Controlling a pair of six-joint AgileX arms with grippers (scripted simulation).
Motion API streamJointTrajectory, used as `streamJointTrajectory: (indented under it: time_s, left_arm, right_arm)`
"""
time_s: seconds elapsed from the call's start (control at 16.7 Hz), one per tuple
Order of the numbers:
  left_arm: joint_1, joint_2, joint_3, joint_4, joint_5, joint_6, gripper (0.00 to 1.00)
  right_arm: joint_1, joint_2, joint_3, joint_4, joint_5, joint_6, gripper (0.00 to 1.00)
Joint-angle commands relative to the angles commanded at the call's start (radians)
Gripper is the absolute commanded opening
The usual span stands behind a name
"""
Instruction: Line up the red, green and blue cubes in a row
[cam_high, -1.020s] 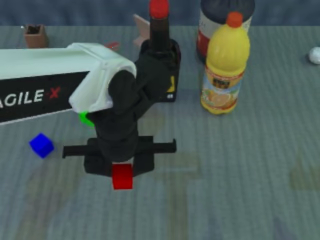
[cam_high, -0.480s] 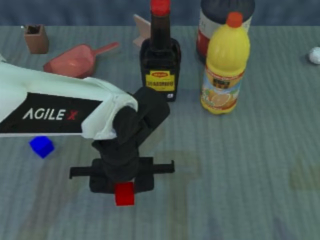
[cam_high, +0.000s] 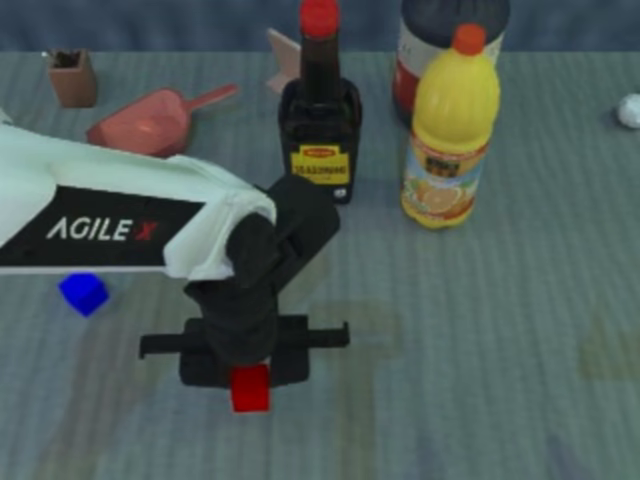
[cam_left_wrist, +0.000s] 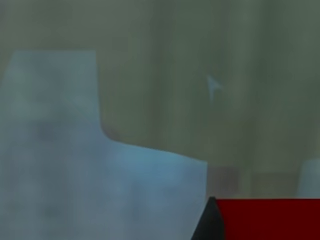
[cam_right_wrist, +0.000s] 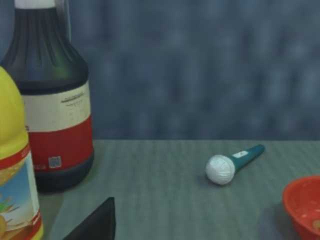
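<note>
My left gripper (cam_high: 249, 378) is shut on the red cube (cam_high: 249, 389), near the table's front and left of centre. The left wrist view shows this red cube (cam_left_wrist: 270, 220) against one dark fingertip (cam_left_wrist: 209, 225), with the table beyond. The blue cube (cam_high: 83, 293) lies alone on the table at the left, just in front of the left arm's white link. The green cube is hidden. My right arm is outside the top view. Its wrist view shows a single dark fingertip (cam_right_wrist: 97, 225) with bare table beside it and nothing held.
At the back stand a dark sauce bottle (cam_high: 320, 110), a yellow juice bottle (cam_high: 452, 130) and a large dark bottle (cam_high: 450, 30). A pink scoop (cam_high: 150, 120) and a small brown box (cam_high: 72, 77) lie back left. A white-headed microphone (cam_high: 629, 110) lies far right. A red bowl (cam_right_wrist: 305, 205) is near it.
Over the last second the left arm swung toward the table's front with the red cube, uncovering the pink scoop and hiding the green cube. It has barely moved in the last half second.
</note>
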Motion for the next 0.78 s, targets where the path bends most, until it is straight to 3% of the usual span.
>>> streamJointTrajectory:
  time_s: [0.42,0.78]
  left_arm:
    - [0.000,0.000,0.000,0.000,0.000,0.000,0.98]
    - [0.000,0.000,0.000,0.000,0.000,0.000,1.00]
  right_arm:
    - [0.000,0.000,0.000,0.000,0.000,0.000,1.00]
    - [0.000,0.000,0.000,0.000,0.000,0.000,1.00]
